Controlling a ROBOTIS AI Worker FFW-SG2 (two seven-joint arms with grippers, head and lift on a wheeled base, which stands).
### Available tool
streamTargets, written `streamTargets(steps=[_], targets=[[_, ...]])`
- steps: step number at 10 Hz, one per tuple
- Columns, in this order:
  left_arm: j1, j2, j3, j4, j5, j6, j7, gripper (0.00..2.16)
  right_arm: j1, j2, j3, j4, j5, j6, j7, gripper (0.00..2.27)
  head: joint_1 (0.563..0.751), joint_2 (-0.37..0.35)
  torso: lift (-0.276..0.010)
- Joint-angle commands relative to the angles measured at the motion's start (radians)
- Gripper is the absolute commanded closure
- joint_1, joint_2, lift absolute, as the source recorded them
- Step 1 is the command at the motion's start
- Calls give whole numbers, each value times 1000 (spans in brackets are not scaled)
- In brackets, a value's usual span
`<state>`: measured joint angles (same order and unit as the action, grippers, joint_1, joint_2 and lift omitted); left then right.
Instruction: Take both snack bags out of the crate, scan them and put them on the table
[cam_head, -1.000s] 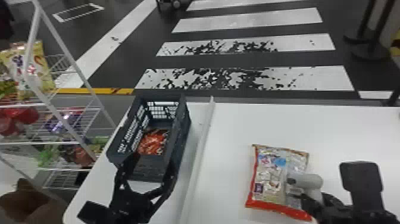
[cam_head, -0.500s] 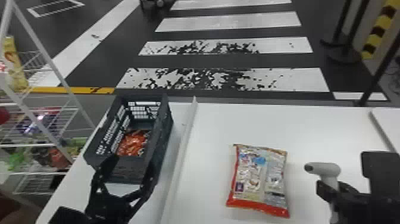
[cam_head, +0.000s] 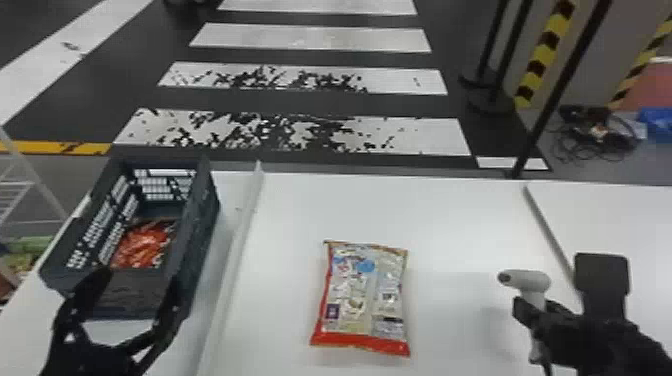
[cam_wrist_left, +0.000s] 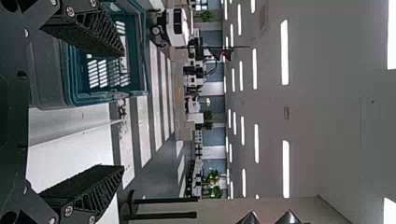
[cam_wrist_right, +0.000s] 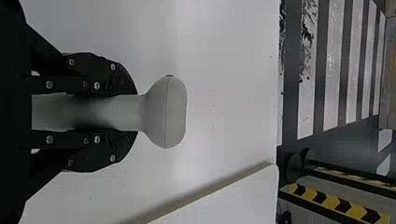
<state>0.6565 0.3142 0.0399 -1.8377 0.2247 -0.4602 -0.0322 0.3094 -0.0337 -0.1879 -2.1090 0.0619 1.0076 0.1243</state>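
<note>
Snack bag logged flat on the white table, red-edged end at 6 o'clock. I take it as the centre of the dial, head view up being 12.

Crate: on the table, between 9 and 10 o'clock of the bag. Inside, toward its near end, I see a red-orange snack bag. Raised strip runs between crate and table bag.

Left gripper: at 9 o'clock, by the crate's near end. Its fingers stand wide apart with nothing between them; contact with the crate I cannot tell.

Right gripper: at 3 o'clock of the bag, holding the grey handheld scanner. Scanner head is uppermost, nose toward 9 o'clock, apart from the bag. In the right wrist view, I read both fingers closed against the handle, one on each side.

Surroundings: second white surface between 2 and 3 o'clock; barrier posts near 1 o'clock; striped floor toward 11 and 12; wire rack past the crate, between 9 and 10.
</note>
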Motion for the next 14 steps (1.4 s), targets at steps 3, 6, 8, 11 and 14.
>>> streamTargets(steps=[3, 6, 8, 11, 14], targets=[[2, -3, 0, 0, -1, 2, 0, 147, -29, -26, -53, 98, 10, -36, 1, 2260, 695, -90, -92], [0, -9, 0, 0, -7, 12, 0, 147, -44, -28, -58, 159, 6, -91, 0, 2260, 695, -119, -92], [0, -9, 0, 0, -7, 15, 0, 147, -53, -26, -56, 176, 1, -100, 0, 2260, 695, -121, -92], [0, -9, 0, 0, -7, 15, 0, 147, -55, -26, -58, 195, -2, -112, -3, 2260, 695, -118, -92], [0, -7, 0, 0, -7, 15, 0, 147, -55, -25, -59, 202, -5, -134, -15, 1750, 695, -119, -92]])
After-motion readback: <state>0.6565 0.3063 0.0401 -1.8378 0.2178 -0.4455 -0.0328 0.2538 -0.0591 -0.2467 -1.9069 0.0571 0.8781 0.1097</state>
